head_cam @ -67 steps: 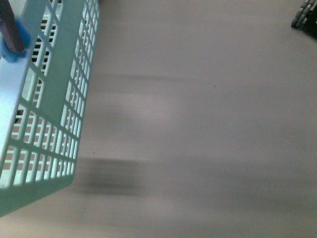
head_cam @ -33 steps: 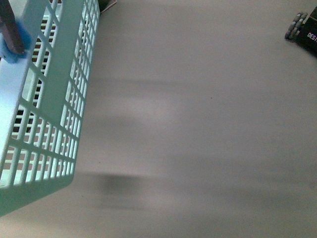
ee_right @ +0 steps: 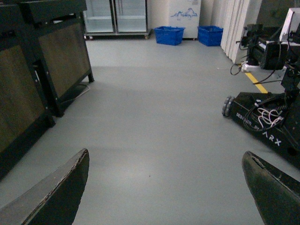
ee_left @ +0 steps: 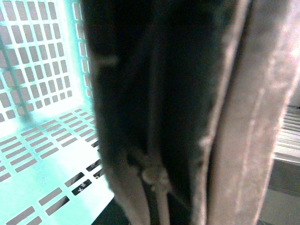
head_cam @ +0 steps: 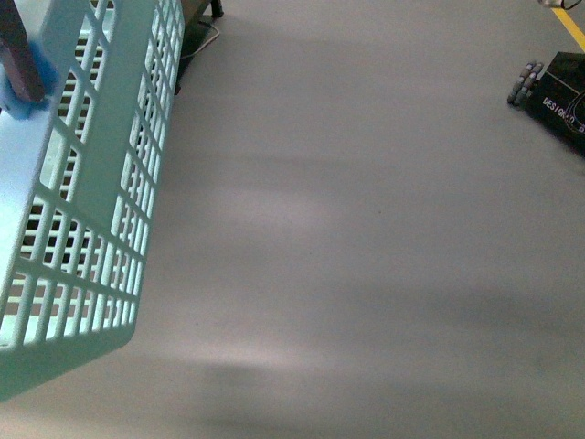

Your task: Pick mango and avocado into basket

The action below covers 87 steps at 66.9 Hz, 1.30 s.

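The light teal basket [head_cam: 87, 183] hangs tilted at the left of the front view, above the grey floor. Its brown handle [head_cam: 23, 55] shows at the top left corner. In the left wrist view my left gripper [ee_left: 173, 178] is shut on the basket's dark handle, which fills the middle of the picture, with the basket's slotted inside [ee_left: 42, 117] behind it. The part of the basket that shows holds nothing. My right gripper [ee_right: 166, 187] is open and empty, its fingers [ee_right: 56, 197] wide apart above bare floor. No mango or avocado is in view.
A black wheeled robot base [head_cam: 553, 91] stands on the floor at the far right; it also shows in the right wrist view [ee_right: 267, 117]. Dark wooden cabinets [ee_right: 42, 70] line one side. Blue crates [ee_right: 169, 35] and glass-door fridges stand far back.
The view has widened: the black robot base has come further into the front view at the right, and a cabinet foot now shows at the top. The basket keeps its place in the picture.
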{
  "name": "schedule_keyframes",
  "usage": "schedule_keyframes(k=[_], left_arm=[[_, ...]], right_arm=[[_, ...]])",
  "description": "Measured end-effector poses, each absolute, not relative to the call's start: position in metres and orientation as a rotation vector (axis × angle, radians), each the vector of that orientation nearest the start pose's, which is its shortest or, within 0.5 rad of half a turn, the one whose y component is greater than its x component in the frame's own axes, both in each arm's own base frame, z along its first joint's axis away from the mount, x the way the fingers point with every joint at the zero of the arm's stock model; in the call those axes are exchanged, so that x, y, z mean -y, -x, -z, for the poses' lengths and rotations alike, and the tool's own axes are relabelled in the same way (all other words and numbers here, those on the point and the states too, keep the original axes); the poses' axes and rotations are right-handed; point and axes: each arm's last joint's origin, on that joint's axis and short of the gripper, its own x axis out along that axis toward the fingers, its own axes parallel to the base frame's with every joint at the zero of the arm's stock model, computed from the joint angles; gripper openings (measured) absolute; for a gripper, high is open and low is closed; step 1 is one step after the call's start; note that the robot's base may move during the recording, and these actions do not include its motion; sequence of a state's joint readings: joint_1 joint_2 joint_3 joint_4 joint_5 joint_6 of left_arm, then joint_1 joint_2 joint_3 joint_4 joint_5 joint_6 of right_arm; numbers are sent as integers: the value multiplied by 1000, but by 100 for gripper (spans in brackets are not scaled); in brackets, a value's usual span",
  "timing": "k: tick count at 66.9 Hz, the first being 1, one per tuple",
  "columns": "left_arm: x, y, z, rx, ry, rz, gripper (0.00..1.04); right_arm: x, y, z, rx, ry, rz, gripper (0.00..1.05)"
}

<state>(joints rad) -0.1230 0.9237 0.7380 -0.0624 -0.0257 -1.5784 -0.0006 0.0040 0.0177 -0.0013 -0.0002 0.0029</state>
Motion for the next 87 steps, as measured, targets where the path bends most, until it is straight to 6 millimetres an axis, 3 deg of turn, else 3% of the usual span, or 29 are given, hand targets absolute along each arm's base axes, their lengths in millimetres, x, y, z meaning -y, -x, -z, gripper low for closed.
schedule_keyframes(k=[87], left_arm=[[25,-205,-304,-270,1549,-119,15]], right_arm=[[0,-97,-169,12,-3,1,96]])
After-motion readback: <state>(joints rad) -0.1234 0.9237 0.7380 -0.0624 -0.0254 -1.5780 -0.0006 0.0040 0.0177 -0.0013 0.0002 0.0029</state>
